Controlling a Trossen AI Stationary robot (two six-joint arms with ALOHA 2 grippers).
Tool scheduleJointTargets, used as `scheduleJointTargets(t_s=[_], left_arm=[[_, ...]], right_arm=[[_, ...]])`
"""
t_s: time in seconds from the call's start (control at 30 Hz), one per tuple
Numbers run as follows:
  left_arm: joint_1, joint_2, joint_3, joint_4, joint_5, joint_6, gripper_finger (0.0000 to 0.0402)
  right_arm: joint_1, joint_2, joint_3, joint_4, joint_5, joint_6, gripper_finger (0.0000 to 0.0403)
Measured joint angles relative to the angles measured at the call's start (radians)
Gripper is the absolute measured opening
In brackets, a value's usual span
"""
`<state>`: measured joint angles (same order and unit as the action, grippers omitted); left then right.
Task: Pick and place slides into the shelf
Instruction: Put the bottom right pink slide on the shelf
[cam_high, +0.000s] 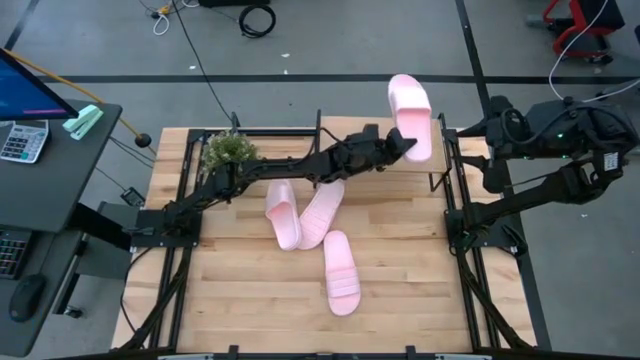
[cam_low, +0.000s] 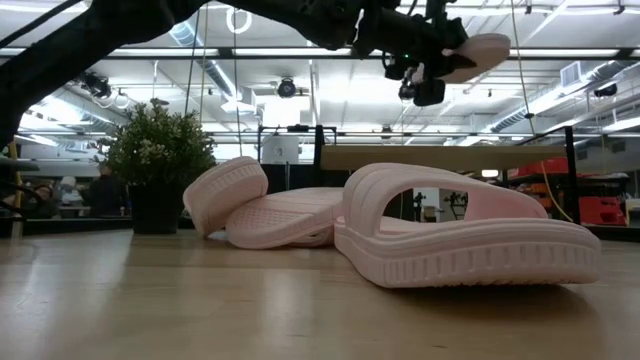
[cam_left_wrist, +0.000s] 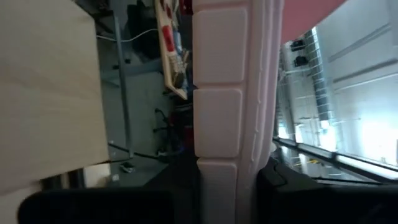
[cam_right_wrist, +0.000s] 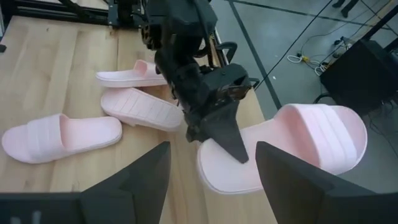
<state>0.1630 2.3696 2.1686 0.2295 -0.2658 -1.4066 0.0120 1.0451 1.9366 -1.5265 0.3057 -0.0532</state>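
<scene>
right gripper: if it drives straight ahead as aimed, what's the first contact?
Likely the slide held up by the left gripper, directly ahead between the right gripper fingers, which are open. Depth is hard to judge.

Four views — one overhead, one at table height, two on the wrists.
The high view looks straight down on the table (cam_high: 240, 290); the low view looks level across it, close behind a slide (cam_low: 470, 240). The left wrist view sits tight against the held slide (cam_left_wrist: 230, 93) — the right wrist view sees it from farther off.
</scene>
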Motion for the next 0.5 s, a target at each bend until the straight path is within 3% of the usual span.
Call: scheduleJointTargets(t_s=[0.2, 0.5], left_arm=[[0.016, 0.0, 0.005, 0.003, 0.049, -0.009, 0.0096], [-0.058, 0.001, 0.002, -0.03, 0.067, -0.012, 0.0078]], right_arm=[[0.0, 0.0, 0.0, 0.0, -0.014, 0.024, 0.0242], [0.0, 0.001, 0.0, 0.0, -0.019, 0.033, 0.0242]])
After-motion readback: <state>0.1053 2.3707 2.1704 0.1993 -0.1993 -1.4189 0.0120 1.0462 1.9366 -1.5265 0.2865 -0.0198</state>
